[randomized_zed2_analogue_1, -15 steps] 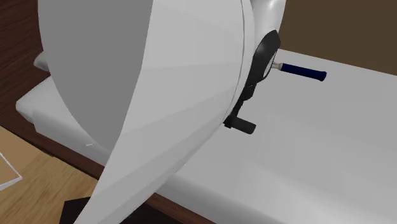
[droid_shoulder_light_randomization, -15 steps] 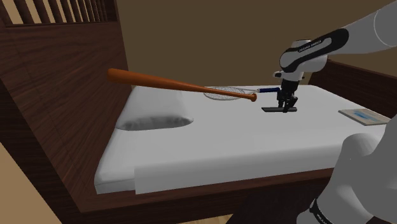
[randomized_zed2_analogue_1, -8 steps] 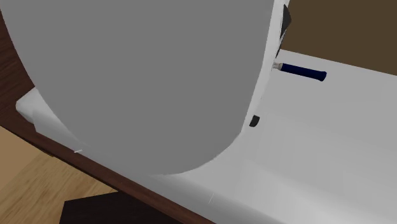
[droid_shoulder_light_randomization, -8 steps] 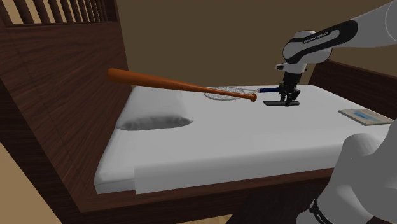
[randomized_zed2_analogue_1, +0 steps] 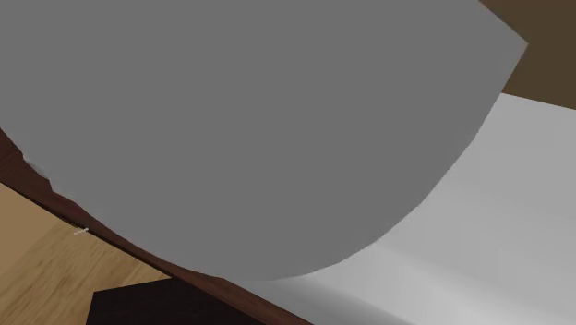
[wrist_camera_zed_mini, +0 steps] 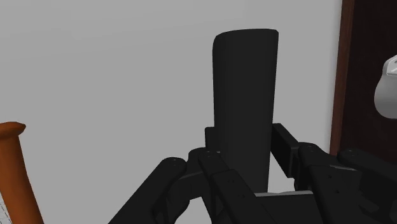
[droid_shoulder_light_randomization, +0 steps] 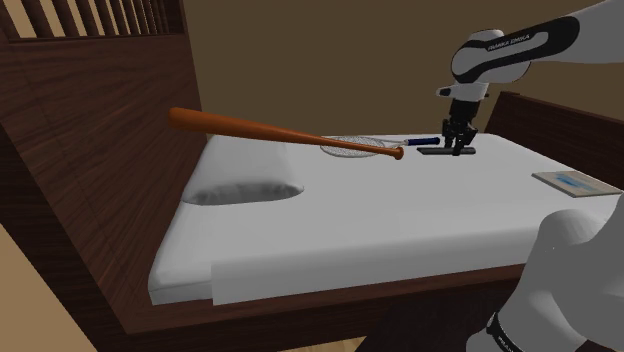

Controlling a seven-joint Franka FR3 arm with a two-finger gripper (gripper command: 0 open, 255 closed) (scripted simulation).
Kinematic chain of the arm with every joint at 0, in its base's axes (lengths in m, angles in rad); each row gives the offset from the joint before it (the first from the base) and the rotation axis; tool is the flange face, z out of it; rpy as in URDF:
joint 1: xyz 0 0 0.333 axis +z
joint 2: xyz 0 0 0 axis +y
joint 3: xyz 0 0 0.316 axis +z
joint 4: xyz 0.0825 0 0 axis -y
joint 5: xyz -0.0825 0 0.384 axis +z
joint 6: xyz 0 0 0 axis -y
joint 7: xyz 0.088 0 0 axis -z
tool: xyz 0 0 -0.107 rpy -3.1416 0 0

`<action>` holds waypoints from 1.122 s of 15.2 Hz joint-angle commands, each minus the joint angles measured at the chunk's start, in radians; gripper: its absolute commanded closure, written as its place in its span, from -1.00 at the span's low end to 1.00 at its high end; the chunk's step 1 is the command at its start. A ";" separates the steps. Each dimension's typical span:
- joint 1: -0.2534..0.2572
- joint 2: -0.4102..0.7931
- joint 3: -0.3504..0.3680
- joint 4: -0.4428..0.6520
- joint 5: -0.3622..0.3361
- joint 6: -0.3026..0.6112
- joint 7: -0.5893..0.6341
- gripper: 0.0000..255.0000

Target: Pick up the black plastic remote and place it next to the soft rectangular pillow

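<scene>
My gripper (droid_shoulder_light_randomization: 458, 143) is shut on a flat black remote (droid_shoulder_light_randomization: 439, 155) and holds it level just above the white mattress (droid_shoulder_light_randomization: 400, 215), near the bed's far side. In the wrist view the remote (wrist_camera_zed_mini: 245, 102) stands clasped between the two black fingers (wrist_camera_zed_mini: 287, 147), its long end reaching past them. A grey-white rectangular pillow (droid_shoulder_light_randomization: 245, 172) lies at the head of the bed, far off to the shoulder view's left of the gripper.
A brown baseball bat (droid_shoulder_light_randomization: 280, 132) slants over the pillow, its knob by a racket (droid_shoulder_light_randomization: 352, 146) with a blue handle (droid_shoulder_light_randomization: 424, 142) close to the remote. A thin book (droid_shoulder_light_randomization: 572, 182) lies on the right. Dark wooden headboard (droid_shoulder_light_randomization: 90, 150) and footboard (droid_shoulder_light_randomization: 560, 118). My arm (randomized_zed2_analogue_1: 231, 120) blocks the second exterior view.
The gripper has carried the remote up and to the shoulder view's right, toward the far side of the bed. The arm has swung across the second exterior view, hiding the remote and blue handle.
</scene>
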 commanded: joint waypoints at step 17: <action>0.044 -0.105 0.242 -0.030 0.007 -0.099 0.280 1.00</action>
